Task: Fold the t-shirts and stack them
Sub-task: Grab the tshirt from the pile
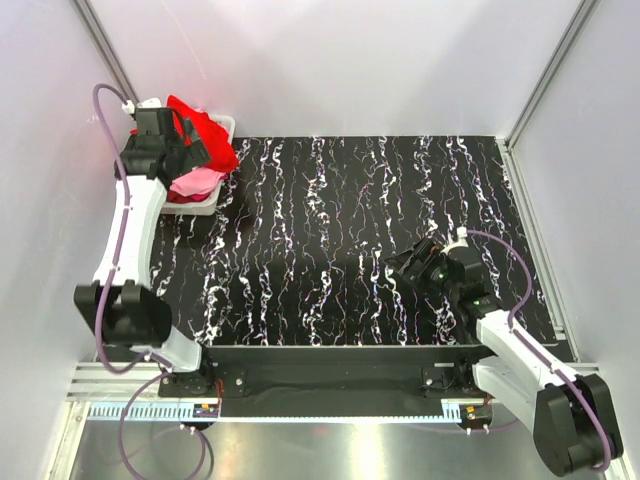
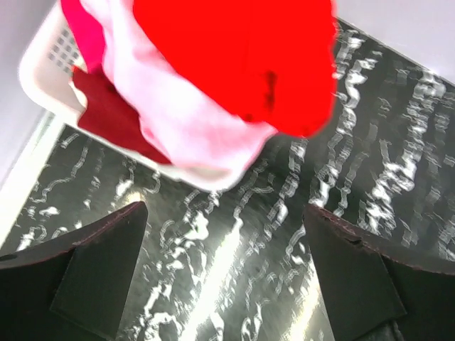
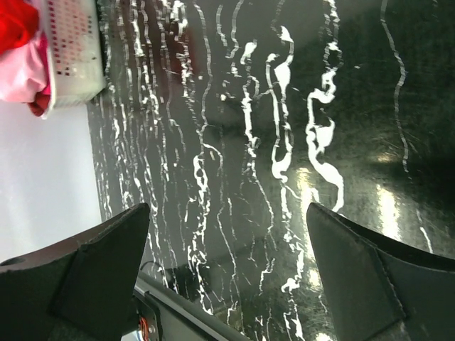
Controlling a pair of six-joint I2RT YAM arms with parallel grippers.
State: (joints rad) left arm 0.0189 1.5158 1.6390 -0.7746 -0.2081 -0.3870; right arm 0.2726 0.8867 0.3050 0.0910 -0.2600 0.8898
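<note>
The t-shirts lie piled in a white slotted basket at the table's far left corner. A bright red t-shirt is on top, hanging over the rim, with a light pink one below it. In the left wrist view the red t-shirt and the pink one spill over the basket, and a darker red cloth hangs under them. My left gripper hovers just beside the pile, open and holding nothing. My right gripper is open over bare table at the right.
The table top is black with white marbling. White walls close in on both sides and the back. The right wrist view shows the basket far off, and the table's near edge with its metal rail.
</note>
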